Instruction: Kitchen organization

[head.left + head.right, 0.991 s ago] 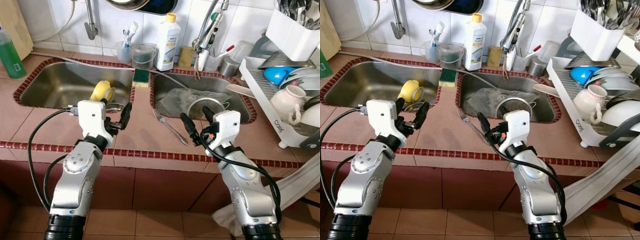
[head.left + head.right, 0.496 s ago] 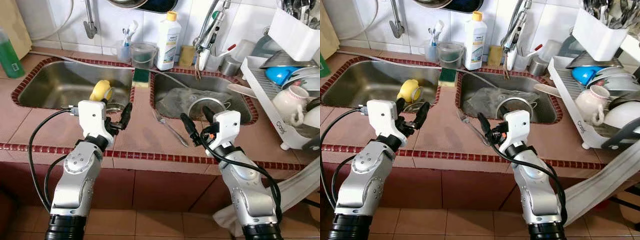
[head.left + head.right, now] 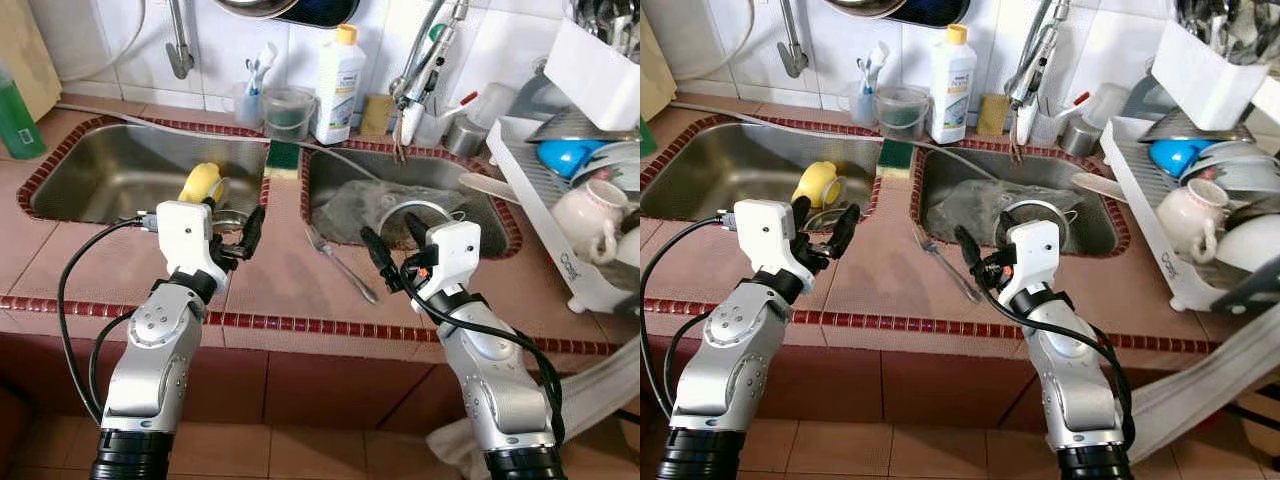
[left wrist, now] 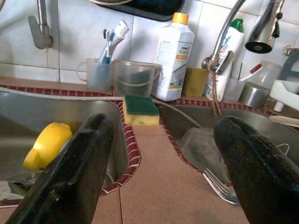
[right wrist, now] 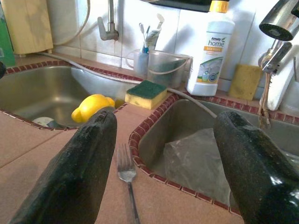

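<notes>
On the desk, placed from the fork:
Left sink [image 3: 110,175]: well left of the fork, with a yellow cup [image 3: 201,183] lying inside.
Left end effector [image 3: 232,222]: fingers spread wide, empty, over the desk just left of the fork.
Sponge [image 3: 283,157]: on the divider behind the fork.
Fork [image 3: 341,265]: flat on the desk between both end effectors.
Right end effector [image 3: 393,244]: fingers wide apart, empty, just right of the fork.
Dish rack [image 3: 560,235]: far right of the fork, holding crockery.
</notes>
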Robot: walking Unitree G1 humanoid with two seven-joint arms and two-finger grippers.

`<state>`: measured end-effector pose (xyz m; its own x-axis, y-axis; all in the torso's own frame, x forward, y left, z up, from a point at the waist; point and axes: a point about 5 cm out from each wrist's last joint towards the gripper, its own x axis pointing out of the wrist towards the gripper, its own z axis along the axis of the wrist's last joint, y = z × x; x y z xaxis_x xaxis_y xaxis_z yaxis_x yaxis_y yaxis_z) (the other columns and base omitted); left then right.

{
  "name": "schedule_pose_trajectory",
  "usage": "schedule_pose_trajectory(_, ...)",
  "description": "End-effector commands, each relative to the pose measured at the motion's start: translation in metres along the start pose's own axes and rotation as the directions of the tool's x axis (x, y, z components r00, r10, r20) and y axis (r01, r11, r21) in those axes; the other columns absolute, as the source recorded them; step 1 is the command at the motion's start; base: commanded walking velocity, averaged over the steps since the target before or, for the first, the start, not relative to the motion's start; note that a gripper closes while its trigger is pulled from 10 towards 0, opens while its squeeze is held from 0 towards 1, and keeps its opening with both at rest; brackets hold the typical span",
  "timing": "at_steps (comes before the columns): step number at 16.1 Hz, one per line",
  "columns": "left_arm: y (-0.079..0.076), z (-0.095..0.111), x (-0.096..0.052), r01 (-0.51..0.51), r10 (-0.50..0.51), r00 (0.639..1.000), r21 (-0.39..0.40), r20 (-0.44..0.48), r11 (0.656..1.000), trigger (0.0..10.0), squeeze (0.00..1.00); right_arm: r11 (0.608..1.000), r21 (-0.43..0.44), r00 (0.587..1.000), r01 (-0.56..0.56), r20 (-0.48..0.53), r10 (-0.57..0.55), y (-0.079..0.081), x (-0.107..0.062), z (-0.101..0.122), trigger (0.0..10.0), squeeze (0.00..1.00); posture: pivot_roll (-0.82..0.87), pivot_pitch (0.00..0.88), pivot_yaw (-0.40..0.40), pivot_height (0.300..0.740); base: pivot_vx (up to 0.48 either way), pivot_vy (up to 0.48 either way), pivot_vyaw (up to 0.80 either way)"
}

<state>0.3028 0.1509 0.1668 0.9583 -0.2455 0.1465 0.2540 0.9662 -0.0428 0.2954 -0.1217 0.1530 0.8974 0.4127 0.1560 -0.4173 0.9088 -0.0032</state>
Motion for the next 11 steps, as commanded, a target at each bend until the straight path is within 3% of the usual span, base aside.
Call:
schedule_pose_trajectory(1,-0.0031,0.0023,0.0022,0.014,-0.014,1.000,-0.005,0.004,1.000,10.0,0.00,1.000,-0.005,1.000,-0.004,-0.015,0.004,-0.0019,-0.0012,-0.0014,10.0,0.00,0.00,0.000,-0.100,0.740,0.352,0.000,0.00)
schedule_pose_trajectory(11,-0.0027,0.0023,0.0018,0.009,-0.009,1.000,-0.005,0.004,1.000,10.0,0.00,1.000,-0.006,1.000,-0.008,-0.017,0.008,-0.0017,-0.0013,-0.0016,10.0,0.00,0.00,0.000,-0.102,0.740,0.355,0.000,0.00)
